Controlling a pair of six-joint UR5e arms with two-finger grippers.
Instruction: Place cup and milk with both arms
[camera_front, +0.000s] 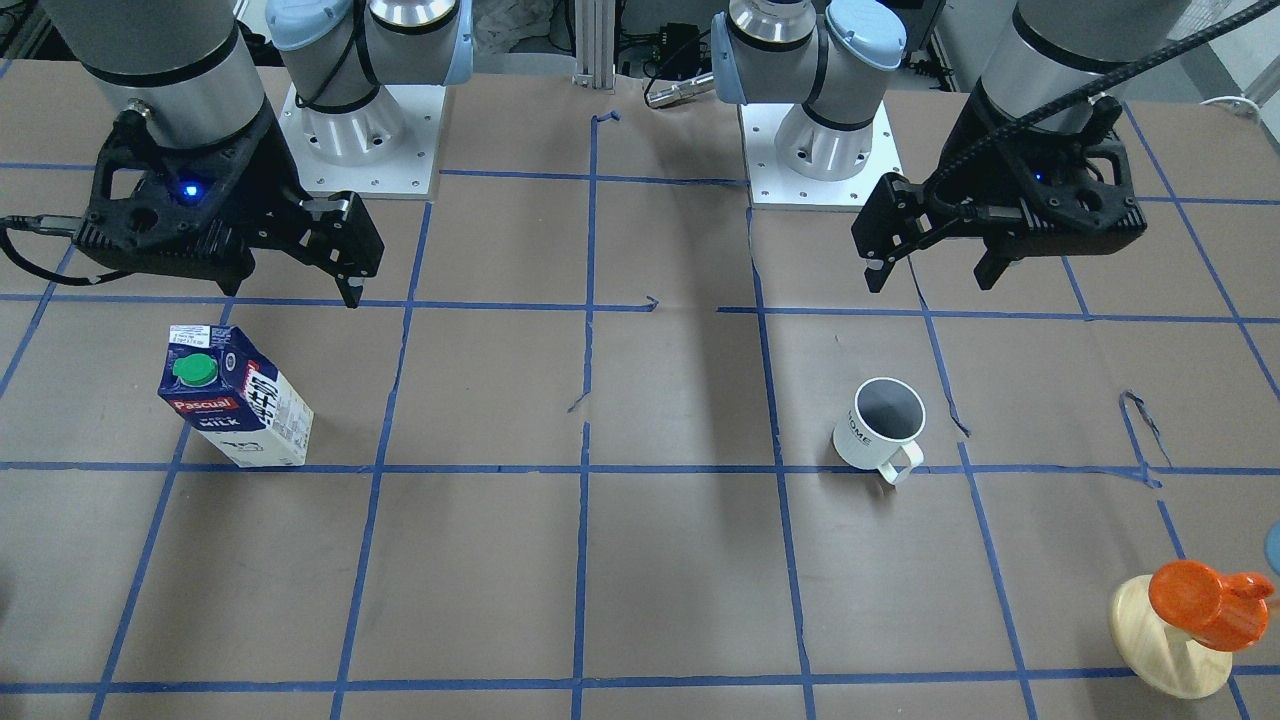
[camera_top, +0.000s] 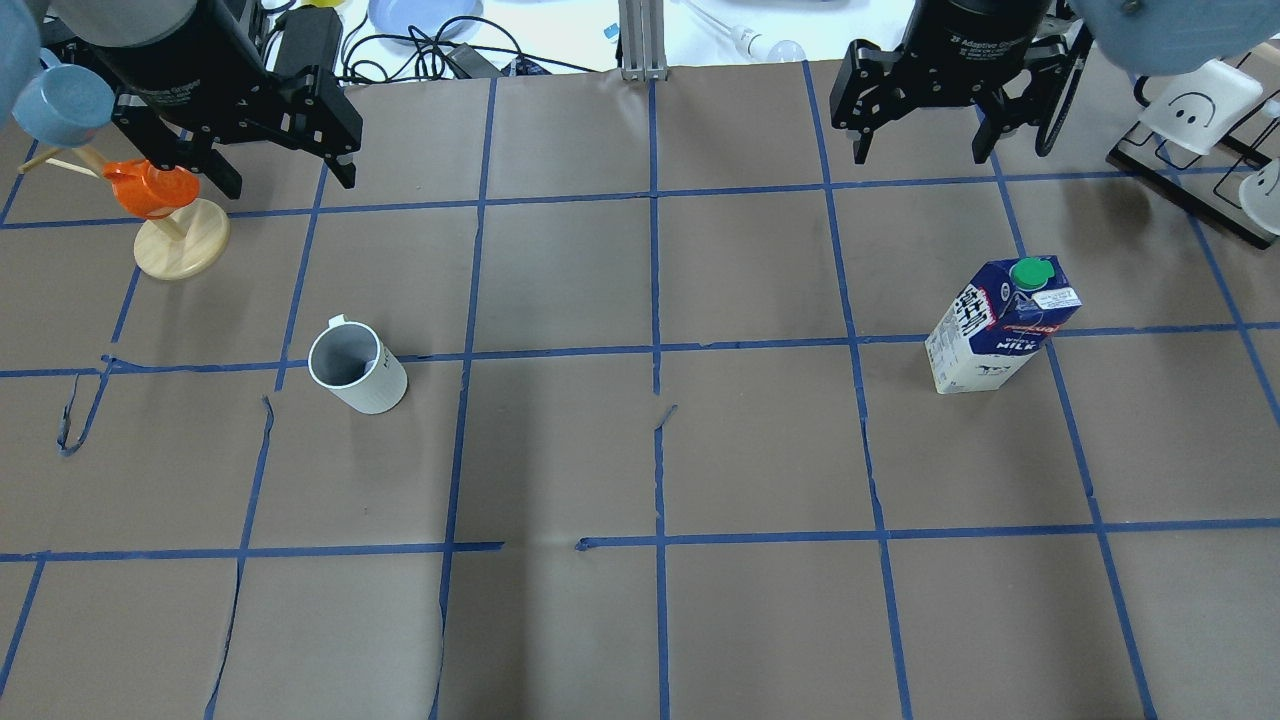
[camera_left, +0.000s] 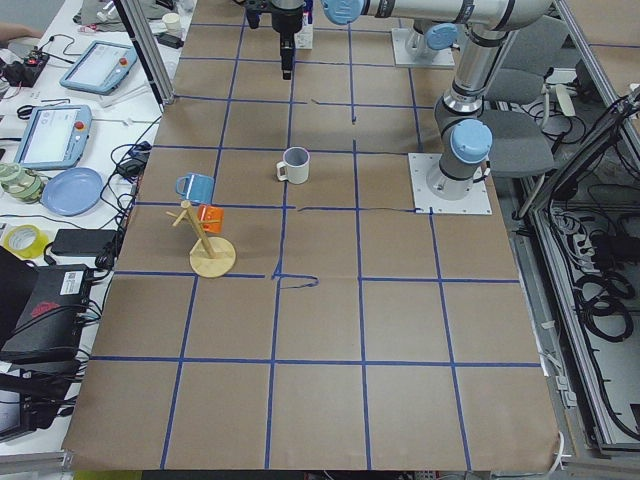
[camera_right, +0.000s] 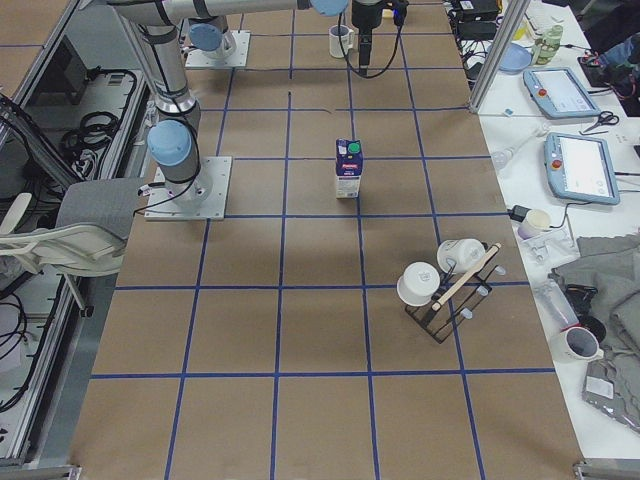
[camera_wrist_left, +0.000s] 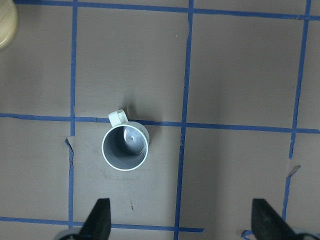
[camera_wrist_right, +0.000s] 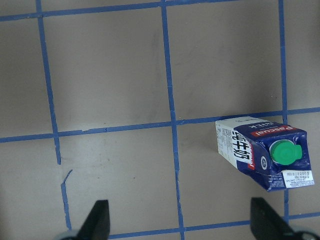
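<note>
Gridded table (camera_top: 760, 450), cup (camera_top: 357, 367) and milk (camera_top: 1000, 325) apart

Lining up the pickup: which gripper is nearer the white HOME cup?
Left. The left gripper hangs open, raised over the cup's side of the table; the right gripper hangs open on the far side, above the milk.

Mug (camera_front: 878, 437): white exterior, dark grey interior, black "HOME" lettering. Milk carton (camera_front: 240, 400): dark blue and white, green cap (camera_front: 194, 371), red "Pascual" band. Table covering (camera_front: 680, 590): brown, gridded with blue tape lines (camera_front: 582, 560). Left gripper (camera_front: 930, 282) and right gripper (camera_front: 295, 295): black. Arm joint caps (camera_front: 868, 38): light blue. Cup (camera_front: 1200, 603) on the stand (camera_front: 1155, 645): orange; stand itself pale wood.
</note>
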